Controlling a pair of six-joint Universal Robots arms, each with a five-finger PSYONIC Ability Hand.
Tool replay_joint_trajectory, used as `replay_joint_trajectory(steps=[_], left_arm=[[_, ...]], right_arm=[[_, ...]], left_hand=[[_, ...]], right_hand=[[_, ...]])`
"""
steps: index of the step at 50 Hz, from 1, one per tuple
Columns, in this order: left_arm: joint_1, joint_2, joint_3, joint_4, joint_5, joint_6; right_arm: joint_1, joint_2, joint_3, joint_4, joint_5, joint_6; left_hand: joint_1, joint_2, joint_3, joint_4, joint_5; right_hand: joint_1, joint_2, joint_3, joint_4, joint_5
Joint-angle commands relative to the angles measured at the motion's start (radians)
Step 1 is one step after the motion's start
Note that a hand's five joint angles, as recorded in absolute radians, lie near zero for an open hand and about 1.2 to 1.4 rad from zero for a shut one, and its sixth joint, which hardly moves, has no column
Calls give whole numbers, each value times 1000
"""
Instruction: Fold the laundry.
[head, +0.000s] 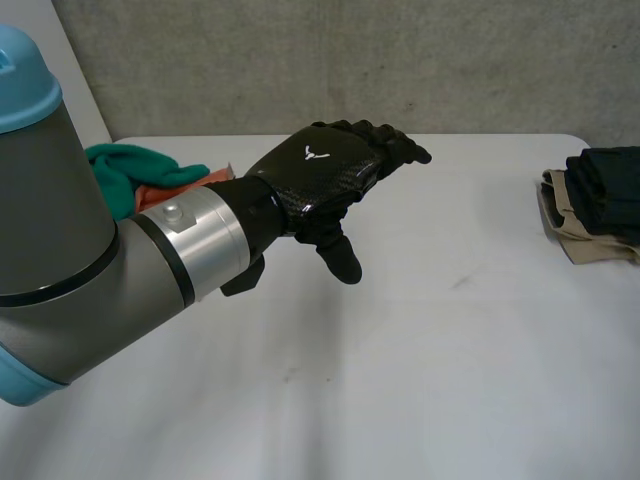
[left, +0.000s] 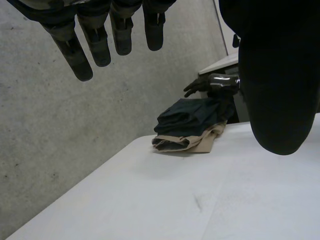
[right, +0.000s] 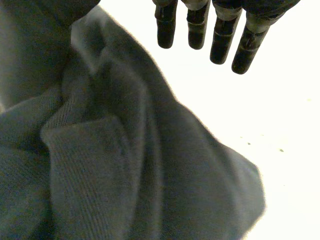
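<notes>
Left hand (head: 320, 185) hovers over the middle of the table (head: 430, 360). Fingers straight and loosely spread, thumb hanging down, holding nothing. Right hand (right: 220, 35) is at the folded stack (head: 598, 200) near the table's far right corner, fingers straight and apart, nothing pinched. Dark cloth (right: 125, 165) sits right under its palm. Unfolded pile (head: 135, 172), green over orange, lies far left behind the left arm, partly hidden by it.

Risks, my read:
- Right hand is close over the stack. A sideways drag on pulling away could catch the top dark layer and open the fold, or shove the stack toward the table edge.
- Left hand needs to go back to the pile. Green and orange are bunched together, so one grab may lift both and neither would lay flat.
- Left arm passes close by the pile, so a wide swing could sweep it off the table.

Views:
- Head view gives the layout: pile left, stack right, bare table between.
- Left wrist view gives the stack side-on: dark cloth on top, beige cloth (left: 195, 144) beneath, right hand just beyond it.
- Right wrist view gives the close-up: the dark top is ridged and rumpled, not flat. Can't tell whether the palm touches it.
</notes>
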Motion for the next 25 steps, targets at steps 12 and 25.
replay_joint_trajectory(steps=[12, 25], left_arm=[[-2, 13, 0, 0, 0, 0], [4, 52, 4, 3, 2, 0]], right_arm=[[-173, -351, 159, 425, 206, -342], [-62, -463, 33, 614, 861, -898]], left_hand=[[-14, -21, -26, -27, -43], [-14, -21, -26, -27, -43]], right_hand=[[-24, -46, -39, -56, -60], [-24, -46, -39, -56, -60]])
